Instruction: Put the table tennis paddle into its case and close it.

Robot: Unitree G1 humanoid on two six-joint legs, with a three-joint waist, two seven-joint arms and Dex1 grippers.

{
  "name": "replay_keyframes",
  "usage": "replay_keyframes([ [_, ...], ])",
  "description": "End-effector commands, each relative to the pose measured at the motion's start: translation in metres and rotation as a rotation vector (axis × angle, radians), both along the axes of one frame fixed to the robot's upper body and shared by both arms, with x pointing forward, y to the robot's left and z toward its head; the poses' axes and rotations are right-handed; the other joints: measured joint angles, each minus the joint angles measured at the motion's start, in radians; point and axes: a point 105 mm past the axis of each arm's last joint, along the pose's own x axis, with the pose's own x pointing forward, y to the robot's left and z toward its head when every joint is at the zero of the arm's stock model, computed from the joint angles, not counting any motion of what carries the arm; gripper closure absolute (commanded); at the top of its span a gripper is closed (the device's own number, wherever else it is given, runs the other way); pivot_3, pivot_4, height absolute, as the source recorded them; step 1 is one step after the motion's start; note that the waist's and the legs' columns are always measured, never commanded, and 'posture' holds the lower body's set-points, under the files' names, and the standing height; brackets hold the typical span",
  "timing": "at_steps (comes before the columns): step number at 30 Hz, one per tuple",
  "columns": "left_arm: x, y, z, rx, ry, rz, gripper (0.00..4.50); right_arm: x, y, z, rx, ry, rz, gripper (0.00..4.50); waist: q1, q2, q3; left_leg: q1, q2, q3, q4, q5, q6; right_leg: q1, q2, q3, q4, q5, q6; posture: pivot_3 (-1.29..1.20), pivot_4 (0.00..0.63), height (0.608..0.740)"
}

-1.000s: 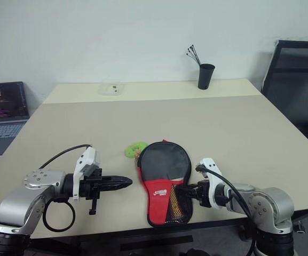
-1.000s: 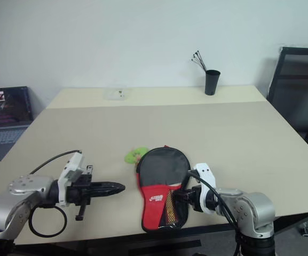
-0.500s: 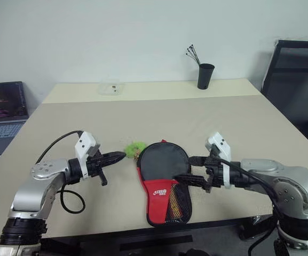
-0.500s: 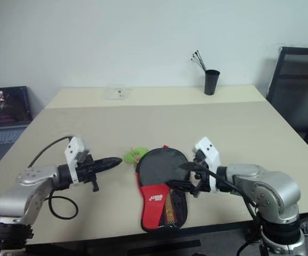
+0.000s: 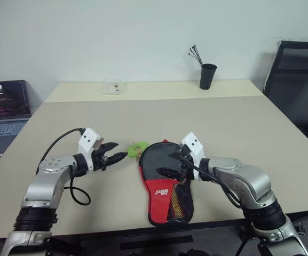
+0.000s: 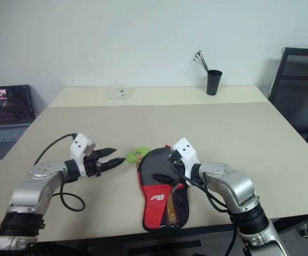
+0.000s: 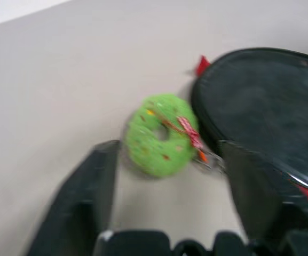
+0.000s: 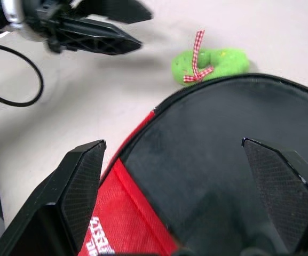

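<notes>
With both hands open and empty, the left hand (image 5: 117, 156) beside the green charm (image 7: 162, 134) risked snagging it and dragging the case (image 5: 164, 184), lying on the counter (image 5: 239, 128) under the right hand (image 5: 167, 164).

The case (image 6: 162, 188) lies near the surface's (image 6: 239, 133) 6 o'clock edge, black round part at 12, red handle part at 6. A green lump (image 6: 137, 155) touches it at 11 o'clock. The left end effector (image 6: 115, 156), fingers parted, points at the lump from 9 o'clock. The right end effector (image 6: 163, 168), fingers spread wide, hovers over the case's round part. A black cup (image 6: 214, 82) stands at 1 o'clock, a laptop (image 6: 7, 114) at 9.
</notes>
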Motion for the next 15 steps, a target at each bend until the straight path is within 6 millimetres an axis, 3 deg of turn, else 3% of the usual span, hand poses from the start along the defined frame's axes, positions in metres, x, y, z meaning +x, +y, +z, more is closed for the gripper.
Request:
replay_keyframes([
  [1, 0.015, -0.001, 0.011, -0.005, -0.044, 0.036, 0.07, -0.002, 0.006, 0.008, 0.017, -0.050, 0.012, 0.00, 0.000, 0.000, 0.000, 0.000, 0.000, 0.000, 0.000, 0.000, 0.000, 0.000, 0.000, 0.000, 0.000, 0.000, 0.000, 0.00, 0.150, 0.740],
  [8, 0.041, -0.009, 0.000, -0.045, 0.060, 0.067, 0.07, 0.000, 0.006, 0.007, 0.016, -0.053, -0.005, 0.00, 0.001, -0.001, 0.000, 0.000, 0.000, 0.000, 0.000, 0.000, 0.000, 0.000, 0.000, 0.000, 0.000, 0.000, 0.000, 0.00, 0.150, 0.740],
  [15, 0.051, -0.027, -0.022, -0.020, 0.170, -0.007, 0.07, 0.001, 0.007, 0.006, 0.020, -0.054, -0.016, 0.00, -0.001, -0.001, 0.000, 0.000, -0.001, 0.000, 0.001, 0.000, 0.000, 0.000, 0.002, 0.000, 0.000, 0.000, 0.000, 0.00, 0.150, 0.740],
])
